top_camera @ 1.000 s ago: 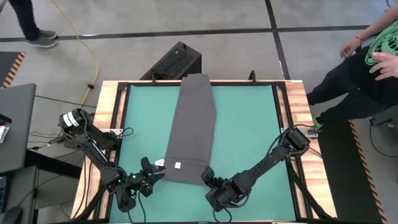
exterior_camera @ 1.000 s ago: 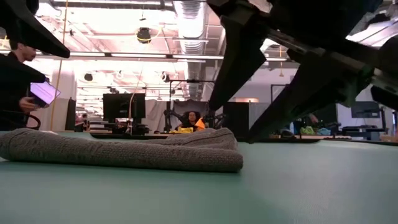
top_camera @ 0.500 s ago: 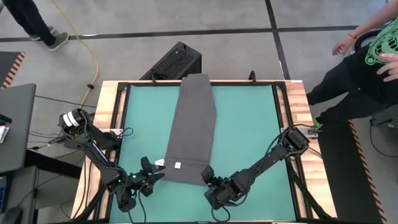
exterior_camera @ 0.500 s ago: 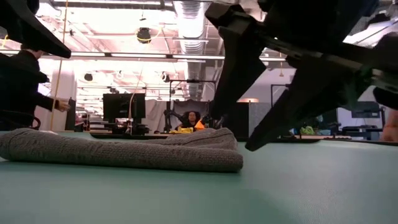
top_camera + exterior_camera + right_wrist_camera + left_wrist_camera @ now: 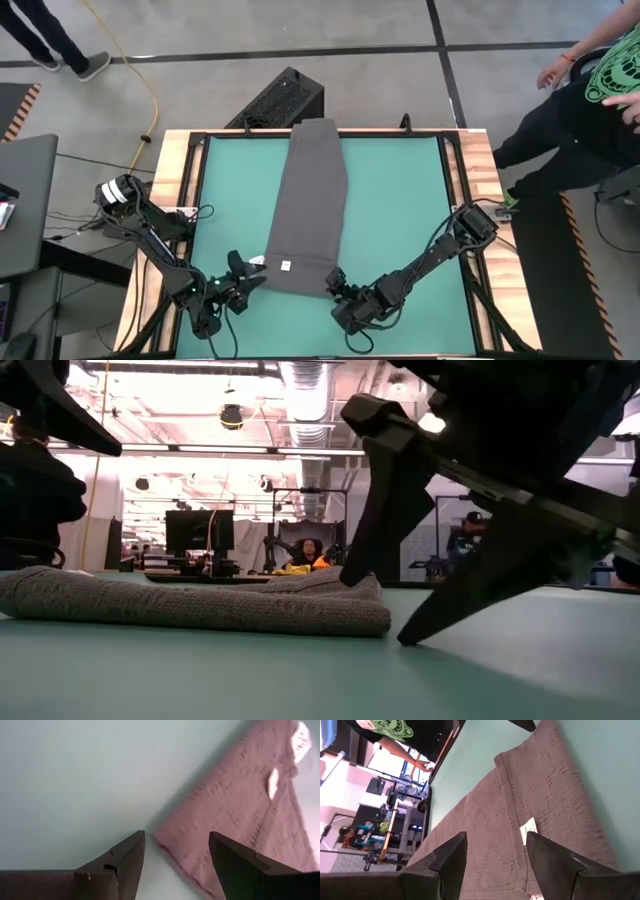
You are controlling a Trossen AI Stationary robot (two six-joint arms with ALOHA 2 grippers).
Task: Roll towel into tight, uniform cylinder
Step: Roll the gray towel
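Note:
The dark grey towel (image 5: 310, 205) lies as a long folded strip on the teal mat (image 5: 400, 200), running from the far edge to the near side. Its white tag (image 5: 529, 829) is near the near end. My left gripper (image 5: 248, 272) hovers open at the towel's near left corner, above the cloth (image 5: 495, 835). My right gripper (image 5: 335, 285) is open and low at the near right corner (image 5: 167, 842), one finger on either side of that corner (image 5: 373, 610). My right gripper comes slanting down from the near right. Its lower fingertip (image 5: 403, 640) is down at the mat beside the towel's near right corner. Whether either finger touches the cloth I cannot tell.
A black box (image 5: 285, 100) stands past the table's far edge. A person in a green shirt (image 5: 600, 80) stands beyond the far right corner, and another person's legs (image 5: 40, 35) show at the far left. Bare mat lies on both sides of the towel.
My right gripper has sunk toward the mat at the towel's near right corner and tipped a little, staying open. The towel has kept still.

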